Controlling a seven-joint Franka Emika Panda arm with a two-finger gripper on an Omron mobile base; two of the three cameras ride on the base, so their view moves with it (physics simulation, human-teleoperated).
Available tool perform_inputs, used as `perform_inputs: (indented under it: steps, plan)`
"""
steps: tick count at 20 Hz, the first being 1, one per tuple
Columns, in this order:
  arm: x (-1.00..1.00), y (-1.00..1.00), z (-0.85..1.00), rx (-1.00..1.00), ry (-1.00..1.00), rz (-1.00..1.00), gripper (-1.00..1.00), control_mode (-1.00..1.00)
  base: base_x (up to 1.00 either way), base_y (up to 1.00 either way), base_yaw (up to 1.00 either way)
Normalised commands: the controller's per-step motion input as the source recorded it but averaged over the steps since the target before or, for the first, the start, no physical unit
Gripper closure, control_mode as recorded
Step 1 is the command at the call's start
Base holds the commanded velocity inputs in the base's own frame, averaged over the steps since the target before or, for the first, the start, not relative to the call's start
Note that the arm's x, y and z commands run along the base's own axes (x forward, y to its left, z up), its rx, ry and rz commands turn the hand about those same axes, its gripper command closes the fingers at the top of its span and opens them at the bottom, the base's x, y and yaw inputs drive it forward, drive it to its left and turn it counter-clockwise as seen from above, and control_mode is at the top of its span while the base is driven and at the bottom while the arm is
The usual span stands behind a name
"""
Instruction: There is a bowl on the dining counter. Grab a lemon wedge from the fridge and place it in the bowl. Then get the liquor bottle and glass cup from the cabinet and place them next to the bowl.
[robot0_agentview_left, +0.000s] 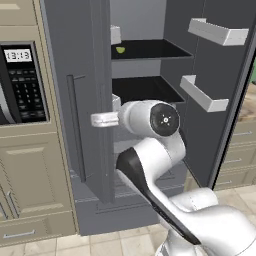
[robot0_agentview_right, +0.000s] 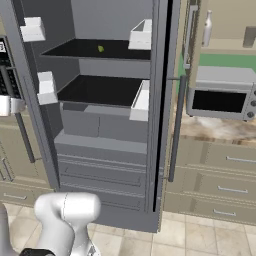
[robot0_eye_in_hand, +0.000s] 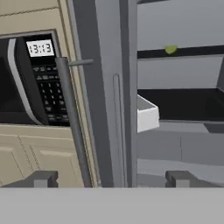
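Flat, even rendered light, no glare; soft pixelation throughout; darker shade inside the fridge (robot0_agentview_right: 107, 90).

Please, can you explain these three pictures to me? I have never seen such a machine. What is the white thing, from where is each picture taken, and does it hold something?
The white thing is a robot arm on a driving base, in a rendered kitchen. Two pictures come from cameras on the base, behind the arm to its left and right. The third comes from a camera on the hand, looking along the gripper. Its two dark fingertips stand wide apart and hold nothing. In front stands an open grey fridge. A small green lemon wedge lies on its upper shelf. To the left is a built-in microwave with a clock. To the right, an open cabinet holds a pale bottle and a greyish cup.
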Motion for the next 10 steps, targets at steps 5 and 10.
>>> perform_inputs:
  steps: [5,10]
  plan:
    - [0.38,-1.00,0.06,0.00,0.00,0.00,-1.00,-1.00,0.00,0.00,0.00]
    - [0.71,-0.91,0.00,0.00,0.00,0.01,-1.00,-1.00,0.00,0.00,0.00]
